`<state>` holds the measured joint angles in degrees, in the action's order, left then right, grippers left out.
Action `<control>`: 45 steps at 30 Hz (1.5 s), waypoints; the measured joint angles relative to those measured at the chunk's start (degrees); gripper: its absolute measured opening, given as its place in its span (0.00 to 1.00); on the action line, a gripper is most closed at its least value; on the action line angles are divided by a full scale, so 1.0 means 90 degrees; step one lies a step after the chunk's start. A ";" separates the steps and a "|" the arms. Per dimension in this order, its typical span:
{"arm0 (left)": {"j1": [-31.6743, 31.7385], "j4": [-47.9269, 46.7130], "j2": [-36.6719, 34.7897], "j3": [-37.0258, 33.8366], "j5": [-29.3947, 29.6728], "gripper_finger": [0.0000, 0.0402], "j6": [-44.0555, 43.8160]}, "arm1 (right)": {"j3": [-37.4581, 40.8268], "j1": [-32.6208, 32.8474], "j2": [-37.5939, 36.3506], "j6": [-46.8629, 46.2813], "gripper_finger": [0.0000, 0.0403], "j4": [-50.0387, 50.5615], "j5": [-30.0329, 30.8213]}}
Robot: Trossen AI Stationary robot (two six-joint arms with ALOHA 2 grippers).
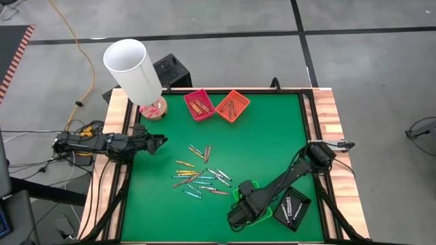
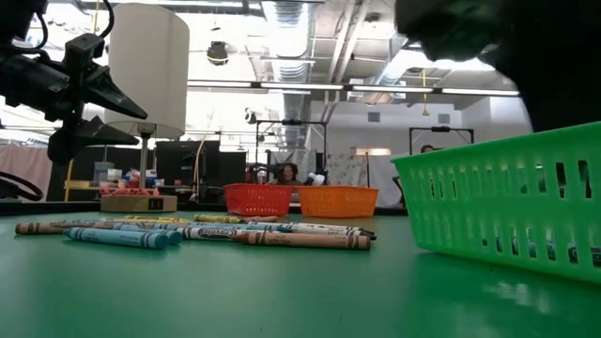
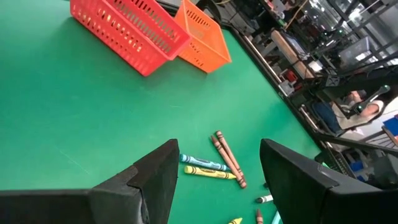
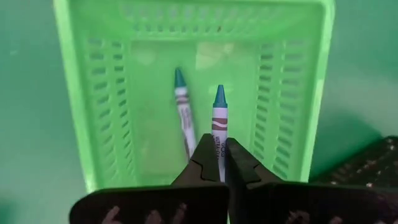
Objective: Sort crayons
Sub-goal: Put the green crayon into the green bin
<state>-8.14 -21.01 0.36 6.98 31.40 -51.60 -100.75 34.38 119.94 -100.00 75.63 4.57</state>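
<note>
Gripping a teal crayon [image 4: 219, 127], right tool [image 4: 219, 163] sits over the green basket [image 4: 298, 74], a second teal crayon [image 4: 182, 112] lying inside. Left tool [image 3: 217, 180] waits open at worktop [image 1: 272, 136] edge; loose crayons [image 1: 201, 175] mid-worktop.

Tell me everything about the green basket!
The green basket is bright plastic with slotted, lattice-like walls and an open top. It sits on the green table, beside a black tray. One teal crayon lies inside. The right gripper hangs over it, fingers pinching a second teal crayon.
</note>
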 joint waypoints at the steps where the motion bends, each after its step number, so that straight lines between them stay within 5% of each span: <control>1: 0.0000 -0.0001 0.0000 0.0000 0.0000 0.54 -0.0001 | 0.0035 -0.0030 0.0000 0.0043 0.00 0.0013 0.0004; 31: 0.0000 0.0002 0.0000 0.0000 0.0211 0.54 0.0041 | 0.0194 0.0090 -0.0046 0.0883 0.00 -0.0122 0.0511; 41: 0.0000 0.0002 0.0000 0.0000 0.0266 0.54 0.0007 | 0.0206 0.0094 -0.0749 0.1318 0.00 0.0282 0.0742; 45: 0.0000 0.0002 0.0000 0.0000 0.0267 0.54 0.0006 | 0.0857 0.0181 -0.1364 0.1130 0.00 -0.0173 0.0896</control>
<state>-8.14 -20.99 0.36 6.98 33.80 -51.55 -93.03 36.01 107.67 -89.83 74.07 12.63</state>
